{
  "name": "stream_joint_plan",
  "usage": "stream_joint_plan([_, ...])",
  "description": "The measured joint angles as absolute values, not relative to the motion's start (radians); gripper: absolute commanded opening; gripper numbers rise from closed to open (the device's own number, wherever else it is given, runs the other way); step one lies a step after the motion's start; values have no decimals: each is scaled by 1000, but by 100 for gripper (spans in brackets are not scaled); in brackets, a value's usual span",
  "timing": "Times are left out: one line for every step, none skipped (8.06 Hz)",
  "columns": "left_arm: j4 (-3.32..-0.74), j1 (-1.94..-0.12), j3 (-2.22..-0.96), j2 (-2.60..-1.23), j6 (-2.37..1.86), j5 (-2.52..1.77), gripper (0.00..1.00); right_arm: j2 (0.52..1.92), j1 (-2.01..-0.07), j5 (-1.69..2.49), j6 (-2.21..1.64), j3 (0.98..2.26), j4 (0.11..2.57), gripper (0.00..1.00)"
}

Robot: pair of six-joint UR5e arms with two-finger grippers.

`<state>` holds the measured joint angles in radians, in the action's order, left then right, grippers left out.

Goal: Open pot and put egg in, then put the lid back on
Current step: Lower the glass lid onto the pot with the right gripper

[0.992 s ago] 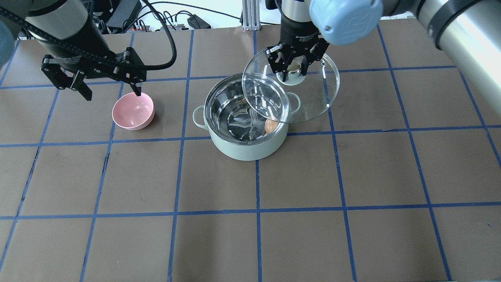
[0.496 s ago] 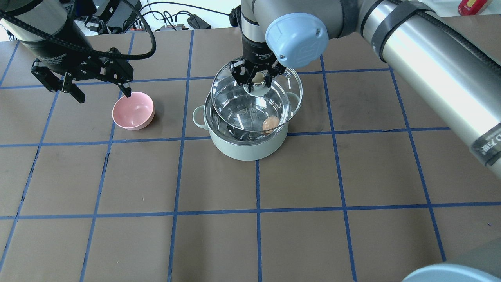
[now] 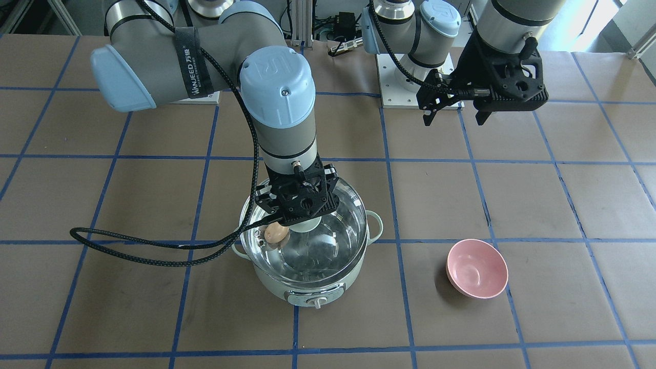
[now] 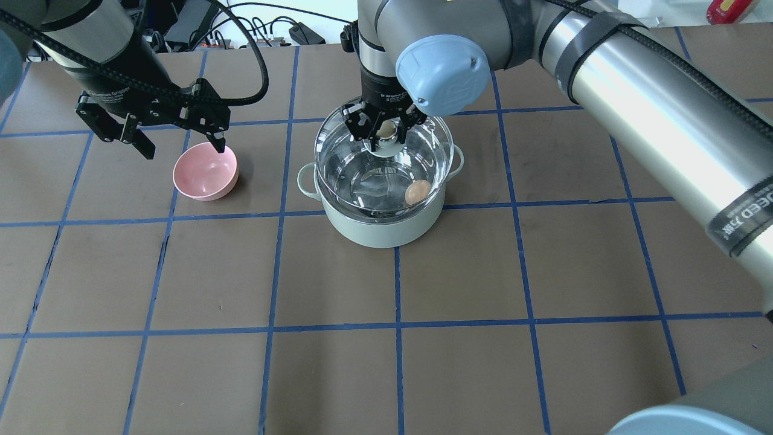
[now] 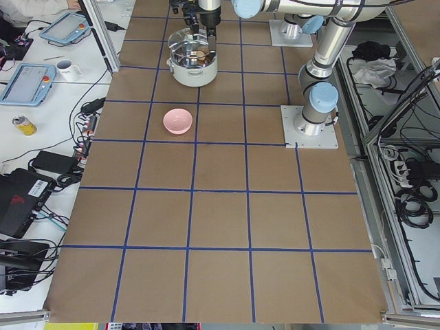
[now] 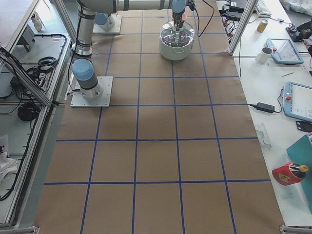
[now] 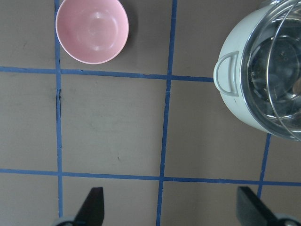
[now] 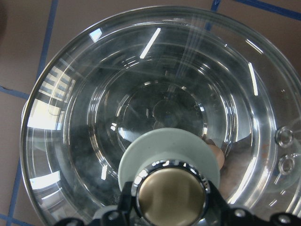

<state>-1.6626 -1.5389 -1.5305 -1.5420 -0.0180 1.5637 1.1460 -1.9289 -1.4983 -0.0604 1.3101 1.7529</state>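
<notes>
The pale mint-green pot stands mid-table, its knob facing the far side. The tan egg lies inside it against the wall and shows through the glass. My right gripper is shut on the beige knob of the clear glass lid and holds it centred over the pot's opening, at or just above the rim; I cannot tell if it rests. My left gripper is open and empty, raised beside the pink bowl.
An empty pink bowl sits left of the pot, also in the left wrist view, but right of it in the front view. The right arm's black cable loops beside the pot. The brown table carries a blue tape grid.
My right gripper has carried the lid from the pot's right-rear to directly over the opening and lowered it. My left gripper drifted slightly near the bowl, still open.
</notes>
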Motion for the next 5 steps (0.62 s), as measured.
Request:
stream_joint_plan([-1635, -1552, -1532, -1545, -15, 1563, 100, 1141, -1929, -1493, -59, 1312, 1754, 0])
stream_joint_plan([-1599, -1558, -1535, -1549, -14, 1562, 100, 1134, -1931, -1487, -56, 1313, 1756, 0])
stream_joint_plan([-1576, -1562, -1539, -1551, -13, 1562, 100, 1129, -1932, -1484, -52, 1314, 1759, 0])
stream_joint_plan([-1564, -1568, -1545, -1552, -14, 1561, 100, 1125, -1932, -1483, -48, 1316, 1760, 0])
stream_joint_plan([-1559, -1574, -1549, -1552, -12, 1562, 100, 1123, -1933, -1482, -44, 1319, 1762, 0])
